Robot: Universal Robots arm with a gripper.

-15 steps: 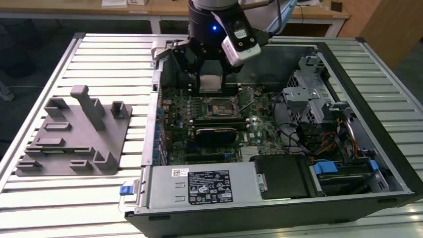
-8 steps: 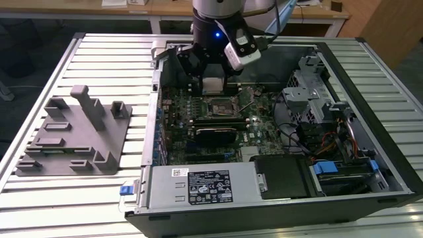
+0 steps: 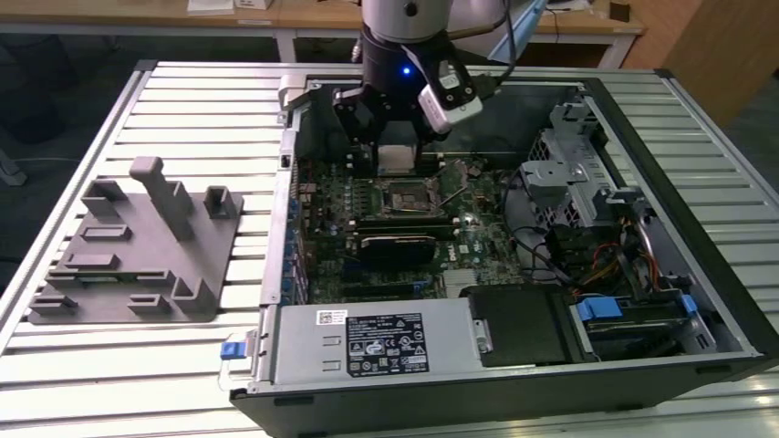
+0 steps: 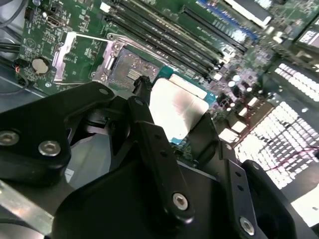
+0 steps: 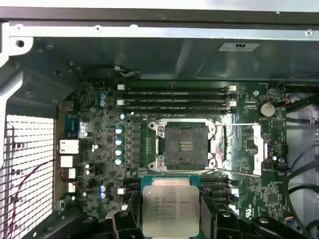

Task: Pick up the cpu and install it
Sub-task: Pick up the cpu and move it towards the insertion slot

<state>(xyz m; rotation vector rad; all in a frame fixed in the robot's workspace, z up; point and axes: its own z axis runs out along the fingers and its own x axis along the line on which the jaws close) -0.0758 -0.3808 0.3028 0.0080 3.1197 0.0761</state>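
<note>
The black two-fingered gripper (image 4: 172, 110) pinches the cpu (image 5: 170, 209), a small thin square chip with a pale silver-grey metal lid, by two opposite edges. It hangs inside the open black computer case (image 3: 487, 401), above the green motherboard (image 5: 99, 149), just beside the open metal-framed socket (image 5: 185, 145) and not yet seated. The chip looks light and stiff, with a delicate underside, so the edges are the sound place to hold it.

the cpu (image 5: 171, 209) hangs over the motherboard (image 5: 99, 149) inside the case (image 5: 149, 50), near the socket (image 5: 185, 145).

Label on power supply (image 3: 387, 345): nothing legible; marking on cpu (image 5: 171, 207): partly legible, Intel Xeon.
</note>
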